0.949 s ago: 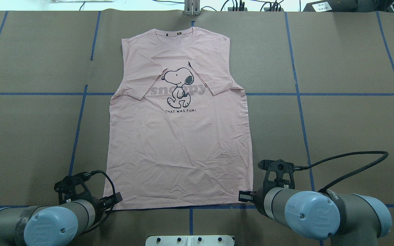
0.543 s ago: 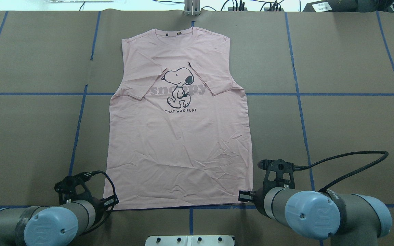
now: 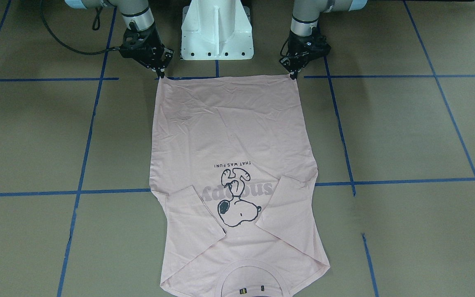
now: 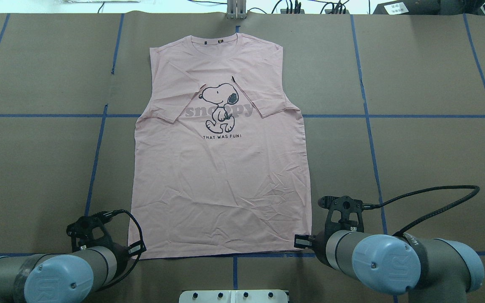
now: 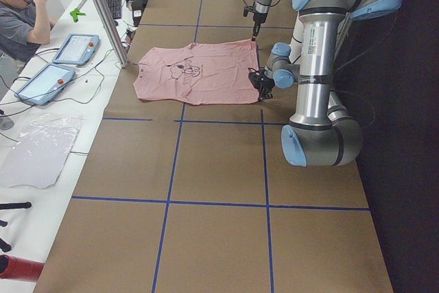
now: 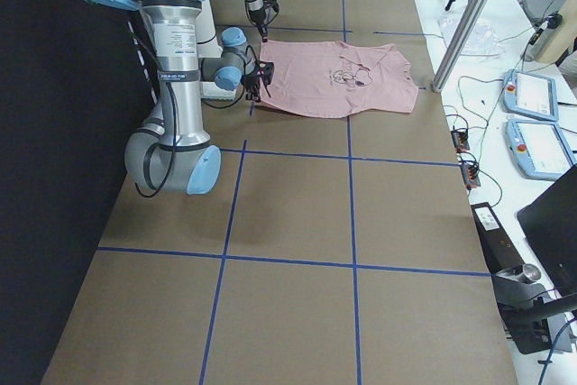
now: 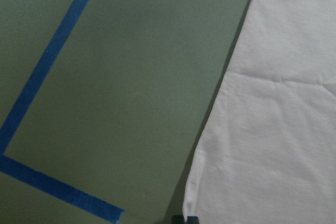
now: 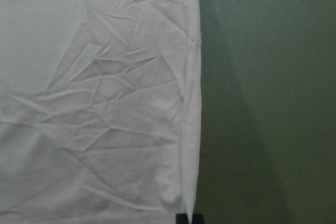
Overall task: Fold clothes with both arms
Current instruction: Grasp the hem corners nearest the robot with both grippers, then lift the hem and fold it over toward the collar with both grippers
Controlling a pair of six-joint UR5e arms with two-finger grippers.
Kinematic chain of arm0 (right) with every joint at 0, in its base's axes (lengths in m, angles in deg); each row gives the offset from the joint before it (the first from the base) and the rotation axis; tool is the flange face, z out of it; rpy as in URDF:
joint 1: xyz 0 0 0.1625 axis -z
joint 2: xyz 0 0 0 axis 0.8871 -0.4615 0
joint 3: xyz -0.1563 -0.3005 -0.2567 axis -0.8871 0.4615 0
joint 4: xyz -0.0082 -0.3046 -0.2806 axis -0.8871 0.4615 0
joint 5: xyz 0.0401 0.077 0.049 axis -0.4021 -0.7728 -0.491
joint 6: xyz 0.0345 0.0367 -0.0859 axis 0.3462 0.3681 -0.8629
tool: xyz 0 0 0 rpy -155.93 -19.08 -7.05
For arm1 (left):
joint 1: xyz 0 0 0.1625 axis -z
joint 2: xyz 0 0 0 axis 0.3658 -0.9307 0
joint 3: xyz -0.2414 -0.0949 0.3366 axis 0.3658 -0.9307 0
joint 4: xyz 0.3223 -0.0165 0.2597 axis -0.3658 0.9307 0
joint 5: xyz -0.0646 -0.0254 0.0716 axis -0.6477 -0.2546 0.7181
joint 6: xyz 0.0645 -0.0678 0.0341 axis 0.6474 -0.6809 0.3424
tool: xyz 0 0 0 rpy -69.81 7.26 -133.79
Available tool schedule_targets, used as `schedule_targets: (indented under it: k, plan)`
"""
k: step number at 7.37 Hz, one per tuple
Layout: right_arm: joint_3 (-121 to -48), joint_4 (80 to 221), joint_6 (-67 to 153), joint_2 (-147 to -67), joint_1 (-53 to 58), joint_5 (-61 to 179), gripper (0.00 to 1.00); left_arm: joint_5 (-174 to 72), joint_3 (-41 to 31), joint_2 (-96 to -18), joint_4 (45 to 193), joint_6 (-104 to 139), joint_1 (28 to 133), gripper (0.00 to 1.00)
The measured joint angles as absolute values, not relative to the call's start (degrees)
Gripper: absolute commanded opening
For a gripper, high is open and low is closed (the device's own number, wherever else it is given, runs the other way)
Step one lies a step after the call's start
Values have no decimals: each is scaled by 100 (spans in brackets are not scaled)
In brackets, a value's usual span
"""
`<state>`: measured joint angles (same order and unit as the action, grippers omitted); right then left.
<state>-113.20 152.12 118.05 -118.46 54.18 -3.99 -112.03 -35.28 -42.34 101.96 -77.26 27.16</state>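
two black two-finger grippers stand nearest the robot, just in front of the white metal pedestal base (image 3: 217, 29). the right gripper (image 3: 160, 75) points down at one near hem corner of the pale pink short-sleeved t-shirt (image 4: 221, 176), and the left gripper (image 3: 293, 75) does the same at the other. each has its fingers drawn together and pinching the cloth there. in the wrist views the dark fingertips (image 7: 180, 218) of the left gripper and the fingertips (image 8: 182, 219) of the right gripper show only as small paired tips pressed side by side at the fabric's edge. the shirt lies flat and face up on the brown paper-covered table (image 4: 427, 155), which is marked into squares by blue tape lines (image 4: 95, 160). its hem is toward the robot and its neck is toward the far edge. the lower half is creased, most of all near the right gripper. farther out sits the black-outlined cartoon dog print (image 4: 219, 107) over grey lettering. both sleeves (image 4: 171, 103) are folded inward onto the chest so that they flank the print, and a small dark sleeve tag (image 4: 234, 78) lies beside the dog's head. beyond that the ribbed round collar (image 4: 215, 42) nearly reaches the table's far edge. in the left side view, a person (image 5: 17, 15) sits past that edge beside two flat blue-framed tablets (image 5: 75, 48).
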Motion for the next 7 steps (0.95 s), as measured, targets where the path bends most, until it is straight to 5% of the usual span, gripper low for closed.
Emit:
schedule_targets:
  k: [7]
  plan:
    - [-12923, 15220, 12054, -13067, 6349, -430, 0, -11580, -5371, -4228, 8668, -7261, 2330, 0]
